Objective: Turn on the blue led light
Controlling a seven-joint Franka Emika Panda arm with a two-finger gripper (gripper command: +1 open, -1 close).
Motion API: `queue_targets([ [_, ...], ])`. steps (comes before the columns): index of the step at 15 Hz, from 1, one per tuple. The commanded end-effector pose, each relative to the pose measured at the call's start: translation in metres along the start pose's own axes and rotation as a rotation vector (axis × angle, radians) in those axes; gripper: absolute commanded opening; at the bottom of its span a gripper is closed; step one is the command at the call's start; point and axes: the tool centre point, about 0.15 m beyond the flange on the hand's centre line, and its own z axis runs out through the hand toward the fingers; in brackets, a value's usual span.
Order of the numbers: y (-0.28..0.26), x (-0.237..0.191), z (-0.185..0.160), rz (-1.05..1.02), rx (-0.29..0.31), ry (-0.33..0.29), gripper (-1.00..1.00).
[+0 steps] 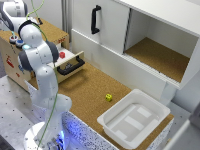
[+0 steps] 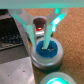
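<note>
**Wrist view: gripper right over the blue light**

Wrist view puts the gripper (image 2: 44,39) almost on top of the blue light (image 2: 48,51). Its two pale fingers (image 2: 49,31) run down and close in toward each other, and the tips sit on or just above the blue top. The gap between them looks very narrow, so I take the gripper to be nearly closed with nothing held, though the picture is soft there. The light lies straight ahead along the fingers, so the move it seems set for is a short push down the same line, with no sideways shift needed. The light is round, so it has no long axis to line up with.

Just beside it stand two neighbours: a second round light (image 2: 58,79) with a greenish glow, cut off at the frame edge, and beyond the fingers a red button (image 2: 39,22). Both are close enough that a sideways drift could press the wrong one.

From the exterior view, the arm (image 1: 36,52) bends over a wooden box (image 1: 54,33) at that view's left, and the gripper itself is hidden behind the arm. A blue spot (image 1: 19,43) shows at the box edge near the arm's head, which I take to be the light. A drawer (image 1: 70,64) stands open beside it, with the red button by it. Farther out on the table (image 1: 90,90) lie a yellow die (image 1: 108,97) and a white tray (image 1: 134,119), both well apart from the work. A cabinet (image 1: 150,35) stands behind.
</note>
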Motion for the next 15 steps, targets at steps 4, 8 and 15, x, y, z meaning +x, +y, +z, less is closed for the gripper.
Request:
queue_targets([
  [4,0.006,0.008,0.032,0.071,-0.019,-0.049,-1.00],
  [8,-0.008,-0.002,-0.045,0.063,-0.096,-0.013,-1.00],
  [15,0.054,-0.047,-0.066,0.330,-0.141,0.009,1.00],
])
